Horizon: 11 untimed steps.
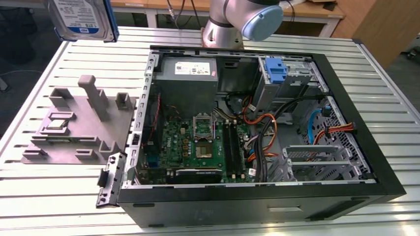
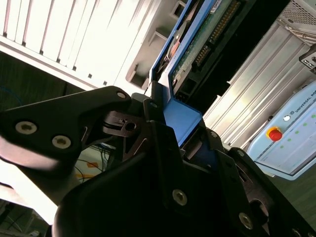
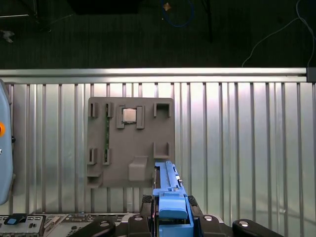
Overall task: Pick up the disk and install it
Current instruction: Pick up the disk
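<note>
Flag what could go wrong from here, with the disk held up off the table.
The gripper seems to clamp the disk by its blue carrier alone, high above the table; a slip could drop it. Loose orange cables lie between the bays of the open case and might snag the disk on insertion.

Counted 1 disk (image 1: 84,19), 1 tool (image 3: 173,223), 1 robot arm (image 1: 244,19). Open computer case (image 1: 262,206): 1, sat on 1 slatted desk (image 1: 52,196). Inside case were 1 power supply (image 1: 189,69), 1 green motherboard (image 1: 190,147), 1 processor socket (image 1: 203,127), 1 blue-handled caddy (image 1: 276,71), 1 grey drive cage (image 1: 315,156). Grey fixture block (image 1: 78,132): 1, carried 1 small square chip (image 1: 58,123). Pendant (image 2: 289,133): 1, had 1 red button (image 2: 274,134).
</note>
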Tool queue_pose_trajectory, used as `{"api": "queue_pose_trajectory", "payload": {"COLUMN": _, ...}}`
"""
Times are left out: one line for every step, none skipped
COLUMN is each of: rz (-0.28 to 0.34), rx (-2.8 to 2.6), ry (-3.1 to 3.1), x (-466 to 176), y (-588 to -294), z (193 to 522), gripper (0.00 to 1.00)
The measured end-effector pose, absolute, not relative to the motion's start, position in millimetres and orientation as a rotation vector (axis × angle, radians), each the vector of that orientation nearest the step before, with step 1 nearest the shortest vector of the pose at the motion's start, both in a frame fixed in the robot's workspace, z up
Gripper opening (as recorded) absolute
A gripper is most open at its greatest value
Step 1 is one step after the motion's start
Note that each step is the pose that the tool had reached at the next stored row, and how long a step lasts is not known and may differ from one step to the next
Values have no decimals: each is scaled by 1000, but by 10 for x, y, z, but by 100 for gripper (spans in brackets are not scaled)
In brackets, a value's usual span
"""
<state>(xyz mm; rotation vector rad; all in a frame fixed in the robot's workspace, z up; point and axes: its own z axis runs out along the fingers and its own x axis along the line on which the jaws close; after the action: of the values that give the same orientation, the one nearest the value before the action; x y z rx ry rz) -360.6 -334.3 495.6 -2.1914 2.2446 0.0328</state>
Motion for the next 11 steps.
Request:
{"api": "queue_pose_trajectory", "payload": {"rz": 33, "rx": -2191, "ry": 2245, "x": -3601, "y": -3343, "z": 4956, "gripper": 37}}
{"api": "queue_pose_trajectory", "payload": {"rz": 33, "rx": -2191, "ry": 2245, "x": -3596, "y": -3343, "z": 4956, "gripper": 37}}
{"api": "queue_pose_trajectory", "payload": {"rz": 33, "rx": -2191, "ry": 2245, "x": -3592, "y": -3343, "z": 4956, "gripper": 37}}
{"api": "queue_pose_trajectory", "payload": {"rz": 33, "rx": -2191, "ry": 2245, "x": -3587, "y": -3343, "z": 4956, "gripper": 37}}
{"api": "queue_pose_trajectory", "payload": {"rz": 33, "rx": -2191, "ry": 2245, "x": -3582, "y": -3343, "z": 4956, "gripper": 37}}
{"api": "queue_pose_trajectory", "payload": {"rz": 33, "rx": -2191, "ry": 2245, "x": -3578, "y": -3343, "z": 4956, "gripper": 37}}
{"api": "queue_pose_trajectory", "payload": {"rz": 33, "rx": -2191, "ry": 2245, "x": -3573, "y": -3343, "z": 4956, "gripper": 37}}
{"api": "queue_pose_trajectory", "payload": {"rz": 33, "rx": -2191, "ry": 2245, "x": -3568, "y": -3343, "z": 4956, "gripper": 37}}
{"api": "queue_pose_trajectory", "payload": {"rz": 33, "rx": -2191, "ry": 2245, "x": -3562, "y": -3343, "z": 4956, "gripper": 37}}
{"api": "queue_pose_trajectory", "payload": {"rz": 33, "rx": -2191, "ry": 2245, "x": -3557, "y": -3343, "z": 4956, "gripper": 37}}
{"api": "queue_pose_trajectory", "payload": {"rz": 33, "rx": -2191, "ry": 2245, "x": -3552, "y": -3343, "z": 4956, "gripper": 37}}
